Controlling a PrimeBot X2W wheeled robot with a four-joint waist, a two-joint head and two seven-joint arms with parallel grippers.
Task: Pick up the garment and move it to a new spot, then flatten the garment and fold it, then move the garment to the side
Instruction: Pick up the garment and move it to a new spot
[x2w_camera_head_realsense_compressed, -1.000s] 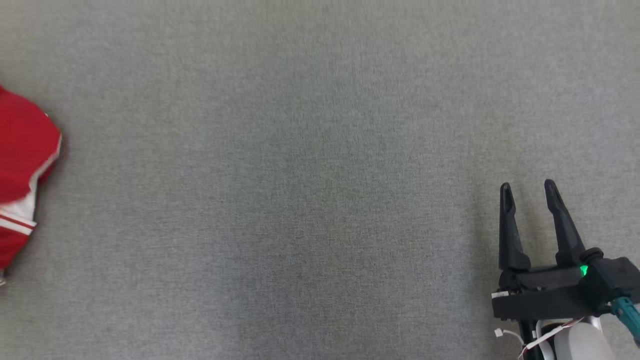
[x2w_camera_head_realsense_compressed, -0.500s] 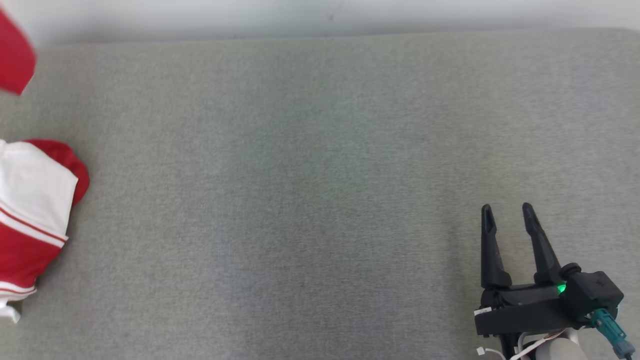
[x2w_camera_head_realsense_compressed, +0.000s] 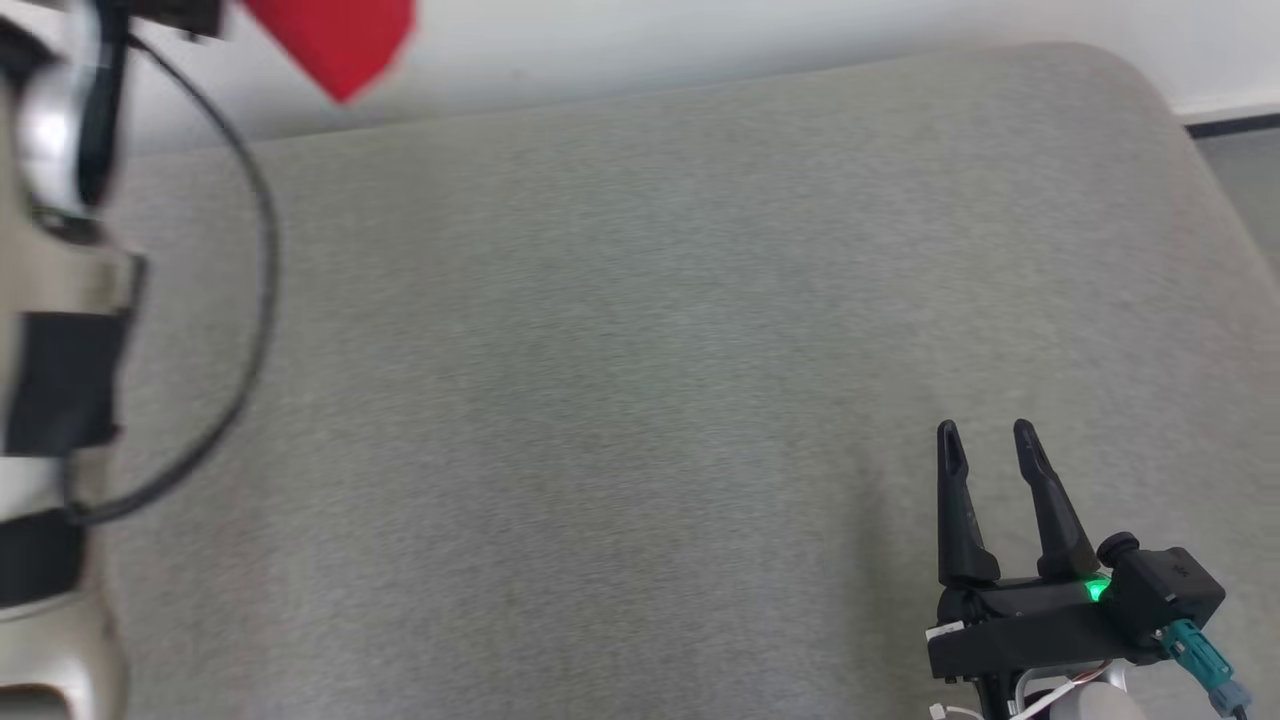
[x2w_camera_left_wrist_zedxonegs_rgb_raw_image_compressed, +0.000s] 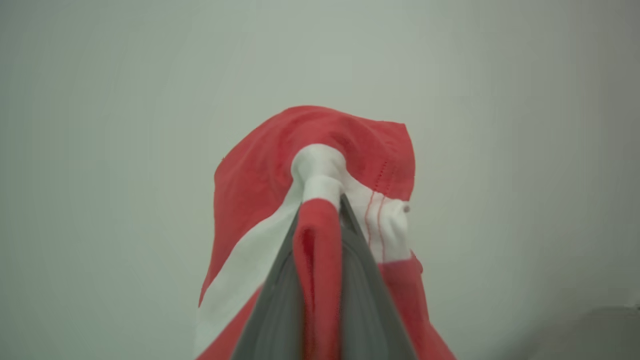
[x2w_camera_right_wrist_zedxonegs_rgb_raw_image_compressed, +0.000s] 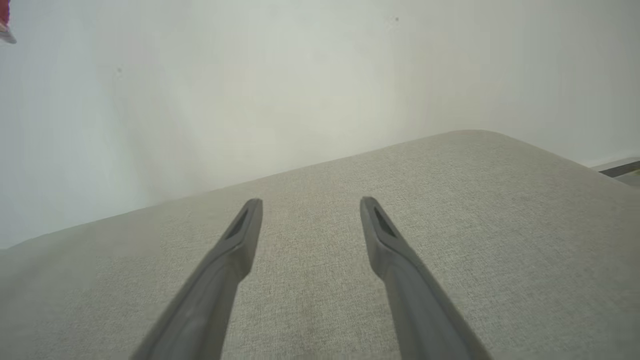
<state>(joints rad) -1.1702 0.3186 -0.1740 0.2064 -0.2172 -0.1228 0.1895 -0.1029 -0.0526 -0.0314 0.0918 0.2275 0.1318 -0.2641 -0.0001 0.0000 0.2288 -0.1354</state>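
My left pincer (x2w_camera_left_wrist_zedxonegs_rgb_raw_image_compressed: 320, 210) is clenched on a bunched fold of the garment (x2w_camera_left_wrist_zedxonegs_rgb_raw_image_compressed: 260, 170), a red cloth with white bands, which hangs in the air against a pale wall. In the head view a red corner of it shows at the top left, above the far edge of the grey fabric-covered counter (x2w_camera_head_realsense_compressed: 620, 350). My right pincer (x2w_camera_head_realsense_compressed: 985, 435) is released, fingers spread, low over the counter's near right part, holding nothing. I judge the pickup done and the carry to a new spot in hand; laying down, flattening, folding and moving aside are all left.
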